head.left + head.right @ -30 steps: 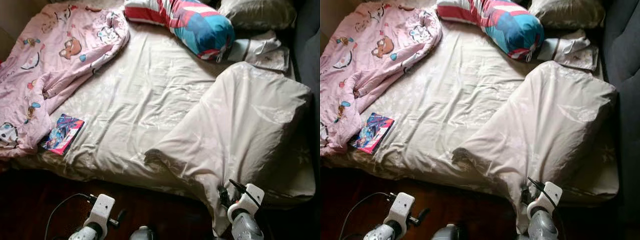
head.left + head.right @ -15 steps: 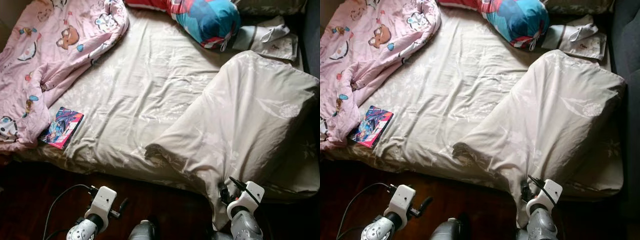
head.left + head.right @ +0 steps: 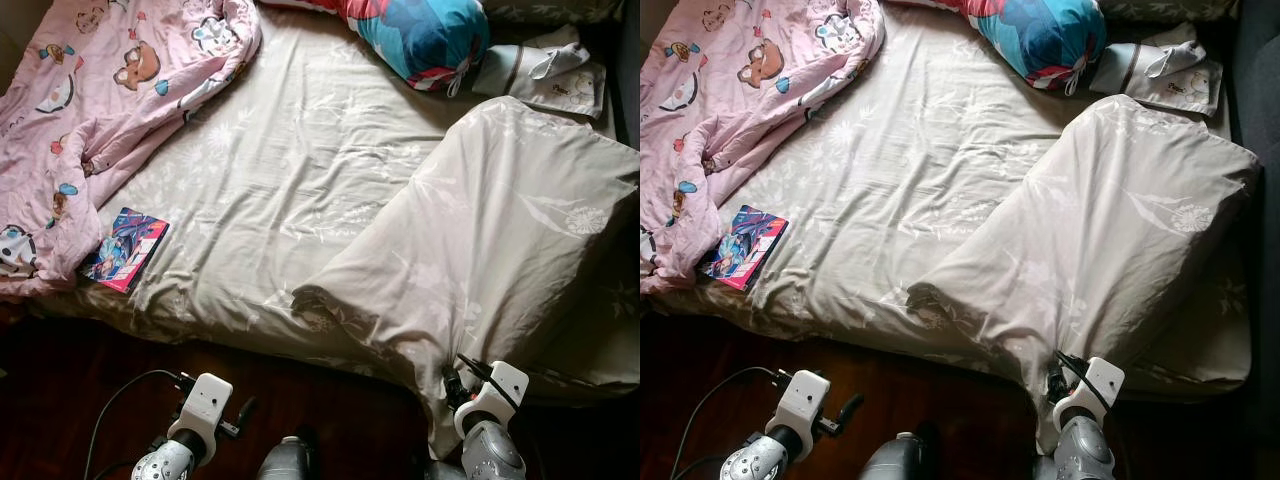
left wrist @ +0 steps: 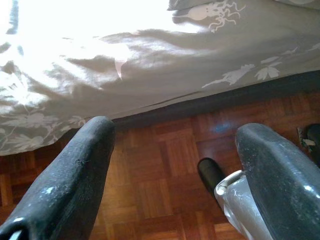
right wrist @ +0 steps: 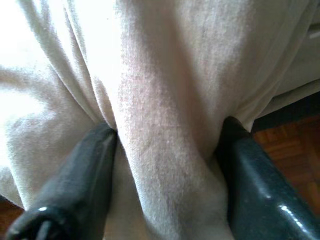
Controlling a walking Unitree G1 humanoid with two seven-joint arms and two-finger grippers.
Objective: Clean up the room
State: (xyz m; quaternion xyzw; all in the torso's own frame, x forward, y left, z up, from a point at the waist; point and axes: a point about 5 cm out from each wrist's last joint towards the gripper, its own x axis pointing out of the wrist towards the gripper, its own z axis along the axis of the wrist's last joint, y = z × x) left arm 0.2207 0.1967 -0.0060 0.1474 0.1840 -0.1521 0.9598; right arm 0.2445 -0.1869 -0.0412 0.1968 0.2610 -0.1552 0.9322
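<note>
Beige duvet (image 3: 500, 270): soft wrinkled cotton with a faint floral print, lying folded on the bed (image 3: 280, 190), long axis running from the near edge diagonally toward the far right corner. Right end effector (image 5: 165, 165): fingers clamping a gathered fold of its hanging corner. Left end effector (image 4: 175, 165): fingers apart, hovering over parquet floor (image 4: 165, 150). Farther: glossy book (image 3: 125, 250), pink cartoon blanket (image 3: 110, 90), striped bolster (image 3: 425, 35).

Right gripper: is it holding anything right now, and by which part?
Yes. The right gripper is shut on the beige duvet, pinching a bunched fold at its near edge, hanging over the bed's foot. The left gripper is open above the floor.
</note>
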